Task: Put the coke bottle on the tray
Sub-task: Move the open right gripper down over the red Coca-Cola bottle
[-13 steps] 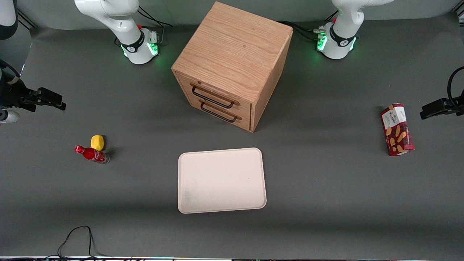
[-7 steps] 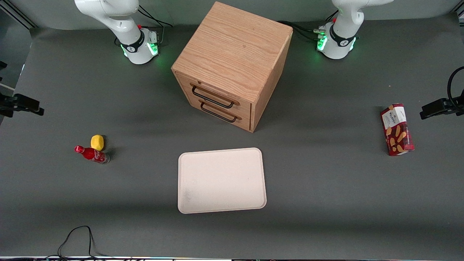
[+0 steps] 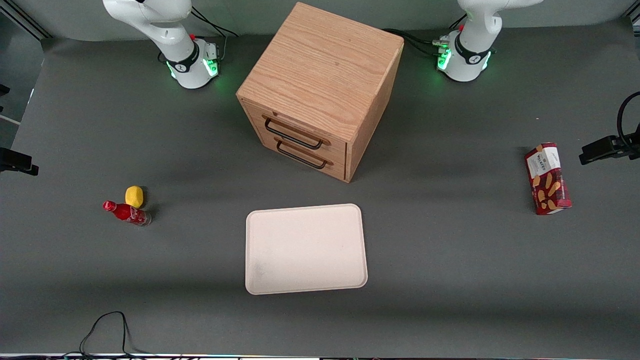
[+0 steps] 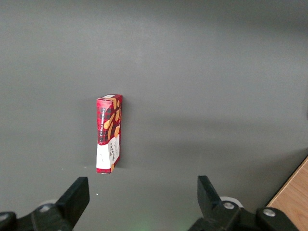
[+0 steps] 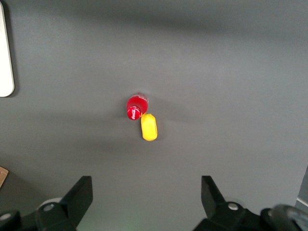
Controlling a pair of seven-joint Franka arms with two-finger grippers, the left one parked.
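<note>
The coke bottle [image 3: 126, 213], small and red with a red cap, stands on the grey table toward the working arm's end, touching or almost touching a yellow lump [image 3: 134, 196]. From above, the right wrist view shows its cap [image 5: 136, 107] with the lump [image 5: 148, 127] beside it. My gripper [image 5: 144, 185] hangs high over the table, well above the bottle, open wide with nothing between its fingers. Only a black end of the gripper [image 3: 17, 165] shows at the front view's edge. The cream-white tray [image 3: 306, 248] lies bare in the middle, nearer the front camera than the cabinet.
A wooden two-drawer cabinet [image 3: 320, 90] stands at mid-table, drawers shut. A red snack box [image 3: 547, 178] lies toward the parked arm's end. A black cable [image 3: 105, 330] loops at the table's near edge. The tray's rim [image 5: 5, 62] shows in the right wrist view.
My gripper has slid outward toward the working arm's end of the table, almost leaving the front view. The bottle, lump and tray have not moved.
</note>
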